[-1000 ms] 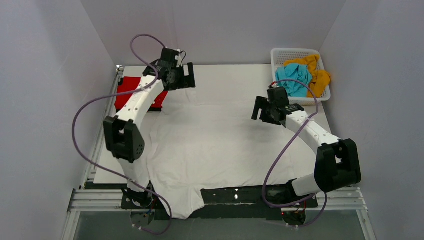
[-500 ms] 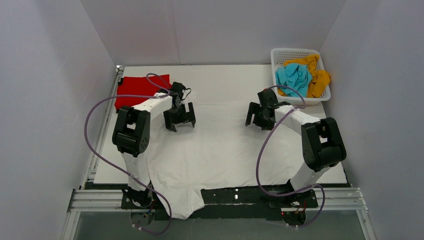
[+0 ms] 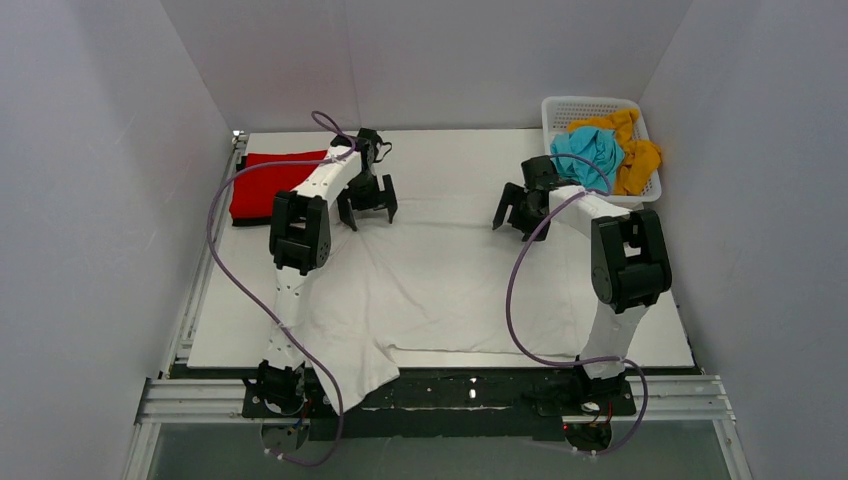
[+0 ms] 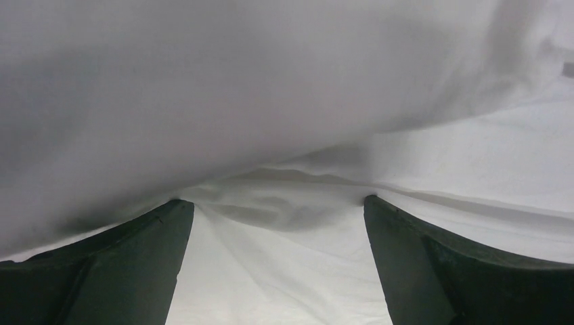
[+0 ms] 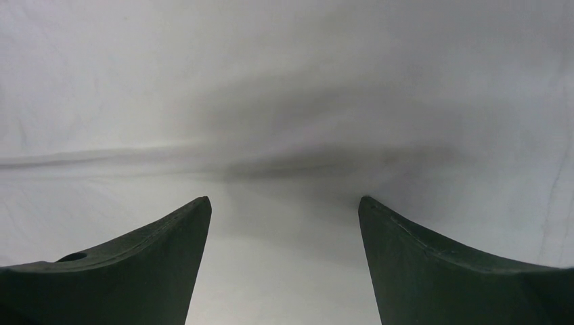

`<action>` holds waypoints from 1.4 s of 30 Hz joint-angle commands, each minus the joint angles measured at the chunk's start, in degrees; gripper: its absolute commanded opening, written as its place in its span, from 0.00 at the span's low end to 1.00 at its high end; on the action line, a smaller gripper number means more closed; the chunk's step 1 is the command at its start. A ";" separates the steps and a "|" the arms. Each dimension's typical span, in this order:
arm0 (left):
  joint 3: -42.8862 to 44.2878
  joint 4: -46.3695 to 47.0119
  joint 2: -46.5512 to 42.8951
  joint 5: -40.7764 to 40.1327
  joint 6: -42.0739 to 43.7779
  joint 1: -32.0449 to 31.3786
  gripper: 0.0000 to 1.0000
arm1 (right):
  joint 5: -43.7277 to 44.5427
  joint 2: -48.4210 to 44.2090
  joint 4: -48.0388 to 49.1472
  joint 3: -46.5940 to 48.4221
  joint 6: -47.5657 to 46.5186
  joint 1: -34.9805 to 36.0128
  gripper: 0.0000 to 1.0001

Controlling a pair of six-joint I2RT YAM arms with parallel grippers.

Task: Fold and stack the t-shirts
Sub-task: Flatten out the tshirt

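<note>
I see a spread shirt (image 3: 440,290) mid-bench (image 3: 450,150), a folded shirt (image 3: 265,185) far left, and a basket (image 3: 560,105) holding crumpled shirts (image 3: 590,155) far right.

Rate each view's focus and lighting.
Top external: sharp, evenly lit, soft shadows on the white t-shirt. Left wrist: it blurs near the lens, dim at upper left. Right wrist: soft, nearly featureless, a grey shadow band across the middle.

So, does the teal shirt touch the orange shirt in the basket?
Touching. The top view shows the teal shirt pressed against the orange shirt inside the basket, with no gap.
</note>
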 commanded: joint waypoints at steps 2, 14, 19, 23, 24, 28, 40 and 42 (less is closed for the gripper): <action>9.88 -4.66 9.00 -0.17 3.89 1.63 0.98 | 0.21 6.05 -2.47 8.95 -1.22 -2.16 0.88; 5.69 -5.80 -4.75 7.31 6.63 0.87 0.98 | 0.89 -6.27 -5.08 8.70 -4.56 -1.94 0.88; -9.36 -5.08 -21.40 5.55 6.55 -2.35 0.98 | 1.61 -18.64 -5.53 1.68 -3.37 -1.76 0.90; -26.44 -4.05 -36.07 0.99 2.61 -5.70 0.98 | 2.07 -28.00 -4.74 -5.80 -1.17 -1.76 0.92; -30.79 -3.99 -39.80 0.83 0.74 -6.15 0.98 | 1.34 -30.15 -4.32 -8.42 -0.61 -1.76 0.93; -49.48 -5.55 -56.90 -2.57 -9.00 -8.48 0.98 | 0.90 -36.12 -3.69 -13.88 1.79 -1.89 0.93; -85.50 -14.68 -91.68 -2.93 -29.05 -20.47 0.85 | 0.21 -40.22 -1.57 -20.03 2.66 -2.62 0.94; -87.45 -11.02 -91.33 -1.48 -29.05 -21.13 0.78 | 0.27 -40.04 -1.67 -20.68 2.87 -2.80 0.94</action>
